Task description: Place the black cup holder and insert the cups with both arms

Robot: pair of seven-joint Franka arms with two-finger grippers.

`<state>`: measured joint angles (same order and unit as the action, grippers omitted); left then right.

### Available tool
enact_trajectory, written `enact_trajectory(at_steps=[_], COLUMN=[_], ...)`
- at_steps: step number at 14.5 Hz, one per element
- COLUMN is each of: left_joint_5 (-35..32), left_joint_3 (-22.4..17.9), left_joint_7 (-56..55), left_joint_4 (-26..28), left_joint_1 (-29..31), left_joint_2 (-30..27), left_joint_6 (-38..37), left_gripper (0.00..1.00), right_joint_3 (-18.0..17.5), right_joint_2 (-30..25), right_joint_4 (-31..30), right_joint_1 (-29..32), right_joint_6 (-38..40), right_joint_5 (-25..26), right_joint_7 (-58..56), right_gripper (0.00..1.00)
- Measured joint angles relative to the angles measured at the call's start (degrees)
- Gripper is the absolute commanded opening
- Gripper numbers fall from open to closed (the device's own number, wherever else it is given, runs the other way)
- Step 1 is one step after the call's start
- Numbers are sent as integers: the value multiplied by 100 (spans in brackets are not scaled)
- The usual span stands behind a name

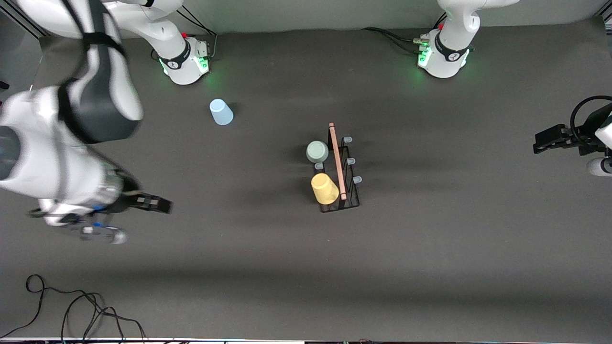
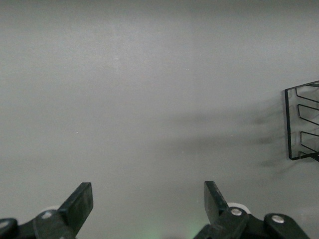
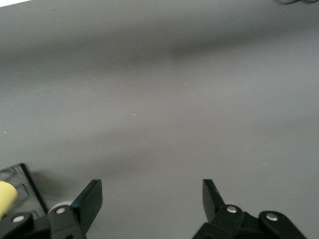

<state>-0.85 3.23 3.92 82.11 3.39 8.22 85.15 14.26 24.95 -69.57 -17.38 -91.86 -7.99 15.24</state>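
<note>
The black cup holder (image 1: 351, 193) stands at mid-table, its wooden rod handle (image 1: 336, 160) along the top. The pale grey-green cup (image 1: 317, 151) and the yellow cup (image 1: 325, 188) sit on pegs on the side toward the right arm's end. The light blue cup (image 1: 221, 112) rests on the table near the right arm's base, apart from the holder. My right gripper (image 1: 165, 205) is open and empty over bare table toward the right arm's end. My left gripper (image 1: 538, 143) is open and empty over the left arm's end. The left wrist view (image 2: 148, 191) shows the holder's wire end (image 2: 300, 124). The right wrist view (image 3: 151, 189) shows a sliver of the yellow cup (image 3: 6, 196).
The two green-lit arm bases (image 1: 186, 59) (image 1: 442, 55) stand along the table's edge farthest from the front camera. Loose black cables (image 1: 76, 310) lie at the table's nearest edge toward the right arm's end.
</note>
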Motion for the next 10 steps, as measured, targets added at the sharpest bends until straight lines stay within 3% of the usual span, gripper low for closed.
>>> enact_trajectory(at_steps=[5,10], left_joint_5=[0,0], left_joint_3=[0,0], left_joint_7=[0,0], left_joint_4=[0,0], left_joint_1=[1,1], left_joint_2=[1,1], left_joint_6=[1,1], left_gripper=[99,99], right_joint_3=[9,-39], right_joint_2=[-667,-805], right_joint_4=[-15,-137], right_joint_1=[1101,1139], right_joint_6=[536,668], right_joint_5=[4,76], right_joint_7=[-845,-907], right_gripper=[100,100])
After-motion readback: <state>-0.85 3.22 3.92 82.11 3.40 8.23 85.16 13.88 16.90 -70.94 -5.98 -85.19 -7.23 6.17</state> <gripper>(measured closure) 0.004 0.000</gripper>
